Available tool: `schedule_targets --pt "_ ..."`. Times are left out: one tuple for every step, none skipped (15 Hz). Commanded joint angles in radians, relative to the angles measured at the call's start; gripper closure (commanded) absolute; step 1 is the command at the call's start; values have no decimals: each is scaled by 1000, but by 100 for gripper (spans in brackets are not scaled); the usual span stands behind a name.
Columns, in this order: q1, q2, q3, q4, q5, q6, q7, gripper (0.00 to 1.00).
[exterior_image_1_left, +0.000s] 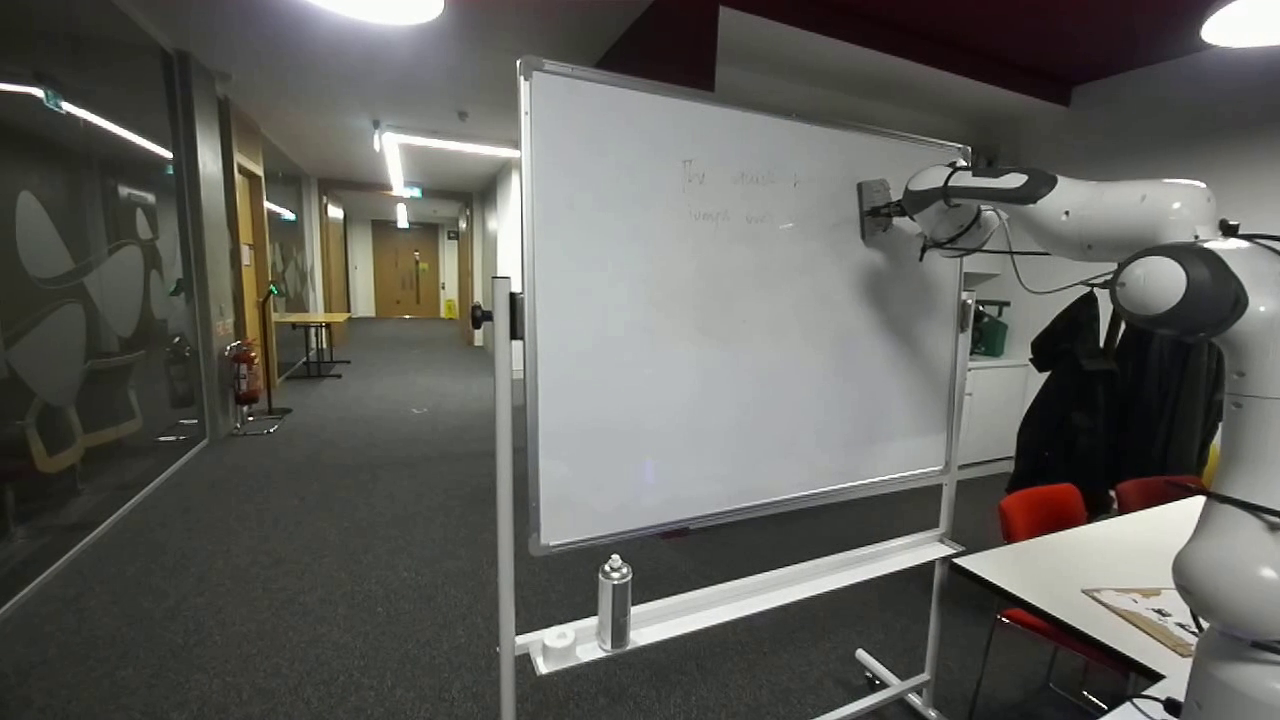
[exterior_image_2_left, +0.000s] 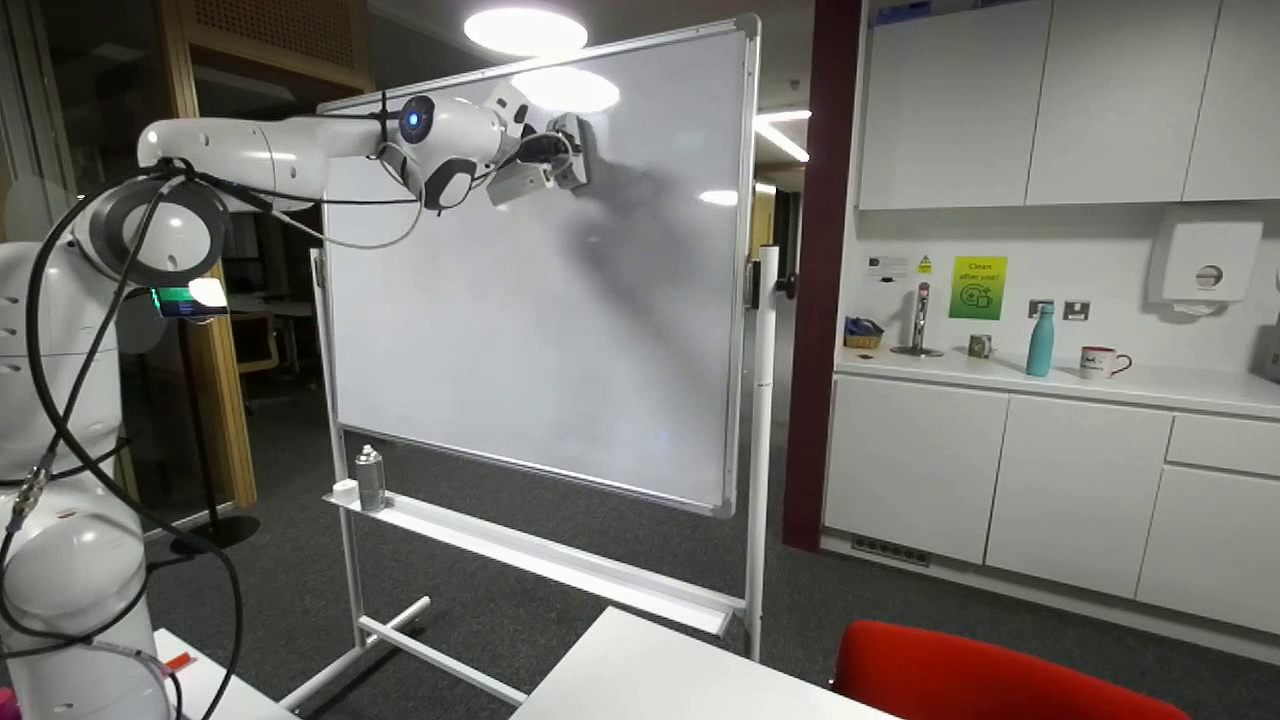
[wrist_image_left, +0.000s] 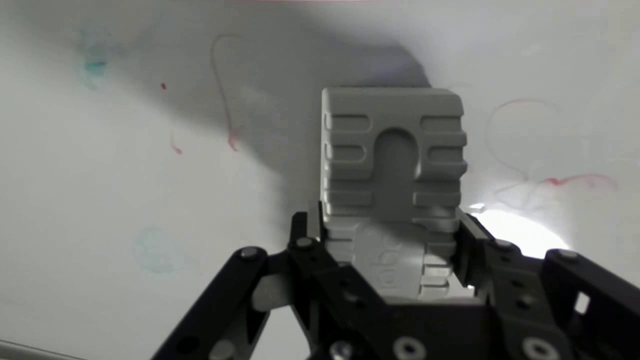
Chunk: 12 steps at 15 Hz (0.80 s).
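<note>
My gripper (wrist_image_left: 391, 225) is closed around a grey ribbed whiteboard eraser (wrist_image_left: 395, 160), with one finger on each long side. In both exterior views the eraser (exterior_image_1_left: 872, 205) (exterior_image_2_left: 573, 150) is at the upper part of the whiteboard (exterior_image_1_left: 740, 370) (exterior_image_2_left: 500, 340), against it or very close; contact cannot be made out. In an exterior view, faint handwriting (exterior_image_1_left: 730, 180) stands on the board to the left of the eraser. In the wrist view, thin red pen strokes (wrist_image_left: 580, 180) and pale green smudges (wrist_image_left: 95, 65) lie on the board around the eraser. The eraser's wiping face is hidden.
A silver spray can (exterior_image_1_left: 614, 605) and a small white item (exterior_image_1_left: 558, 646) stand on the whiteboard's lower tray (exterior_image_1_left: 780, 590). A white table (exterior_image_2_left: 680, 670) and a red chair (exterior_image_2_left: 980, 670) stand in front. A kitchen counter (exterior_image_2_left: 960, 367) is beyond. Cables (exterior_image_2_left: 45, 330) hang along the arm.
</note>
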Motion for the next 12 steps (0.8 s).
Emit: schedule_targets --pt "28 -8 62 -56 31 27 -126 65" --pt "23 -8 68 -56 41 30 -143 65" --pt "14 -5 68 -47 55 25 -154 65" --pt "4 0 62 -32 75 17 -160 65" --pt "-6 6 56 -18 99 11 -166 65" --pt "-17 9 50 -9 128 3 -173 65" --pt "-29 13 44 2 167 -7 -183 65" --pt "-36 15 39 8 206 -15 -194 65" --pt "-47 17 31 12 250 -28 -208 65" --pt "-57 19 26 14 292 -41 -223 65" --pt "-70 20 18 13 334 -57 -237 65" --pt "-81 22 12 13 375 -72 -252 65"
